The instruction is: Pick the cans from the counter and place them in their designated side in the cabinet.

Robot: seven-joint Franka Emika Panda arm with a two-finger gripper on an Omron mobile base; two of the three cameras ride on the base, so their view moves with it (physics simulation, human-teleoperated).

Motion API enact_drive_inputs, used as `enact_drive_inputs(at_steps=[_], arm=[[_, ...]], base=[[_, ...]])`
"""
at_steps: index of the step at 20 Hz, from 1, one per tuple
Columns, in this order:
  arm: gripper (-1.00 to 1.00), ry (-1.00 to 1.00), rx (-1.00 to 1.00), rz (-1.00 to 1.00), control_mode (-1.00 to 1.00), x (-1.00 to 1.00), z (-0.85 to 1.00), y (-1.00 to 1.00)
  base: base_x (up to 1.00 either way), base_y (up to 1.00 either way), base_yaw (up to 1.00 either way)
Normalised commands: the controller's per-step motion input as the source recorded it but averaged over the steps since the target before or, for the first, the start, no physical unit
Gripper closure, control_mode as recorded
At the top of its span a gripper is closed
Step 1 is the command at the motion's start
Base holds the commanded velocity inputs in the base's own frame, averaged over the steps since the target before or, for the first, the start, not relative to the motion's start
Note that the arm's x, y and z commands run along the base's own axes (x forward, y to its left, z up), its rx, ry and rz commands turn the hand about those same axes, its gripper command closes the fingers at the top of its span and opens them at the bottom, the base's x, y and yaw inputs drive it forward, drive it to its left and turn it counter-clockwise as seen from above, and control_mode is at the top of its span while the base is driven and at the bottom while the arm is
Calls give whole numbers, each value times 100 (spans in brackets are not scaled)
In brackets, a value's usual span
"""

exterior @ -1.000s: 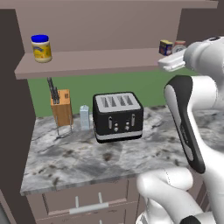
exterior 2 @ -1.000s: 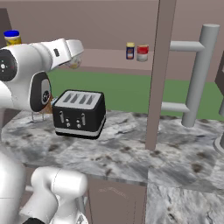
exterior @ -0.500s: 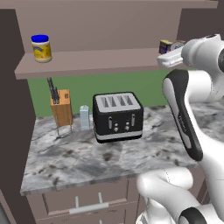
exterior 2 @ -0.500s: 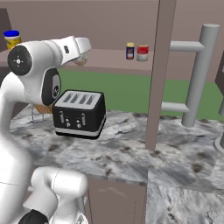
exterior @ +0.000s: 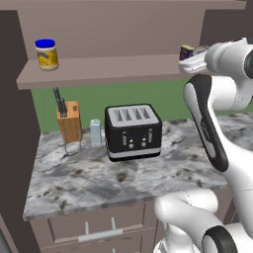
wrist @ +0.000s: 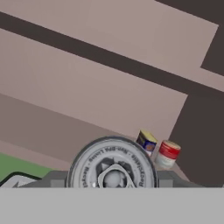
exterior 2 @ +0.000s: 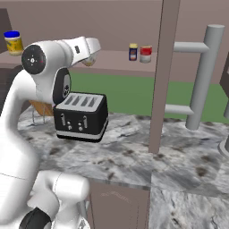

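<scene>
My gripper [exterior 2: 91,57] is shut on the short round can [wrist: 113,164] with the tan-and-red label, whose silver pull-tab lid faces the hand camera. In the right base view this can [exterior 2: 89,61] hangs just over the front edge of the cabinet shelf [exterior 2: 116,62], right of its middle. The boxy dark-blue can with yellow label [exterior 2: 133,52] stands farther right on the shelf, and shows ahead in the hand view [wrist: 146,142] and beside my wrist [exterior: 187,52]. The marbled counter [exterior: 99,178] lies below.
A red-and-white can [wrist: 167,154] stands right next to the blue one. A yellow jar with blue lid [exterior: 47,54] sits at the shelf's left end. A black toaster [exterior: 132,131], a knife block [exterior: 69,121] and a small pale bottle [exterior: 95,132] stand on the counter. A cabinet post [exterior 2: 161,76] rises at the right.
The hand with the round can has travelled rightward along the shelf front, and the upper arm has swung up and round with it. The things on the shelf and counter have stayed put.
</scene>
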Motion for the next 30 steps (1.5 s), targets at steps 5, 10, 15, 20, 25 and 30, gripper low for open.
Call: enact_drive_inputs(at_steps=[5, 10, 15, 20, 25, 30], arm=[[100, 1, 4, 0, -100, 24, -11, 0], [100, 3, 5, 0, -100, 25, -8, -5], [100, 3, 7, 0, -100, 26, -3, -8], [100, 0, 5, 0, -100, 25, -4, -5], [100, 0, 2, 0, -100, 26, -3, -6], [100, 0, 1, 0, -100, 24, -1, -8]], base=[[0, 0, 0], [0, 0, 0], [0, 0, 0], [0, 0, 0], [0, 0, 0], [0, 0, 0]])
